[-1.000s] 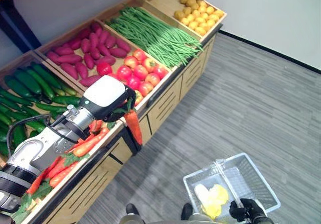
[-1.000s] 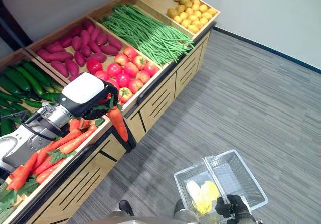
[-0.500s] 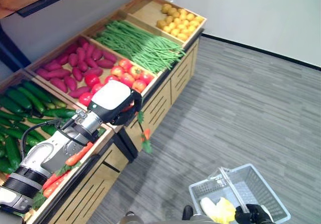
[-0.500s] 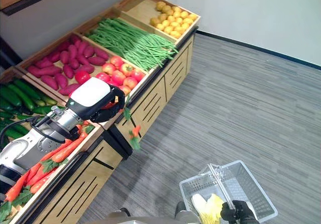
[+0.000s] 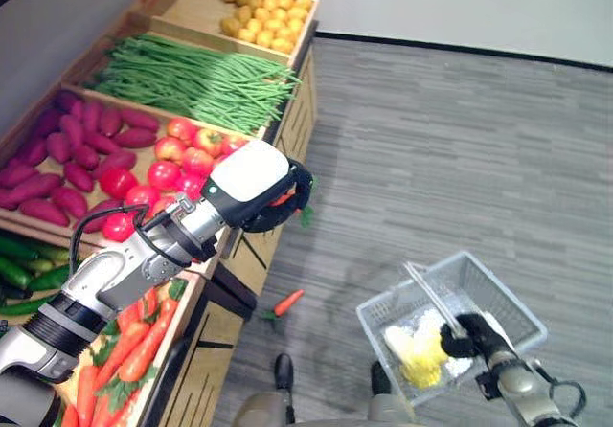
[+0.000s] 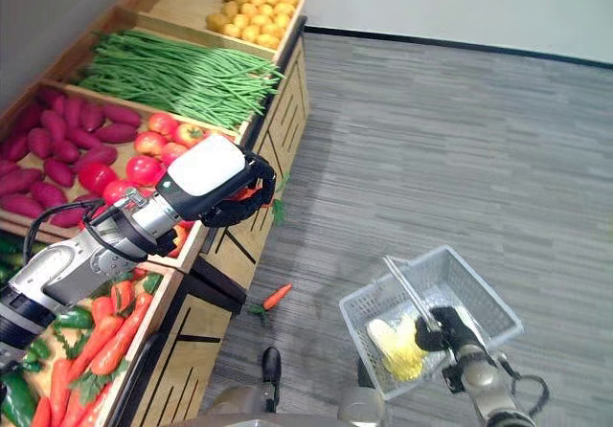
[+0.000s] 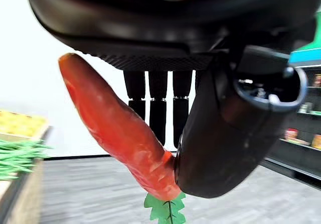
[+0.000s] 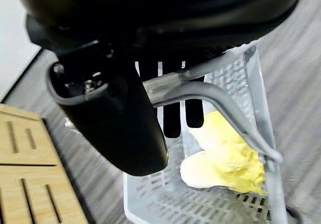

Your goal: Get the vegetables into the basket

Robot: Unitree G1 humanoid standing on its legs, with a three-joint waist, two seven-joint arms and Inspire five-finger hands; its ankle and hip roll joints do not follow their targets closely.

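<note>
The counter [image 5: 287, 130] runs along the left — its bins hold tomatoes [image 5: 177, 164], with beans [image 5: 182, 78] behind them — while a carrot [image 5: 286, 302] lies on the floor [image 5: 460, 140] between it and the basket [image 5: 498, 298] at right.

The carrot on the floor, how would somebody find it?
Start at the long wooden vegetable stand and look down at the grey floor beside its base. The carrot on the floor lies alone there, orange with green leaves, between the stand and the white basket.

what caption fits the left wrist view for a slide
Left hand pinching a carrot between thumb and fingers, leafy top hanging down, above the grey floor.
</note>
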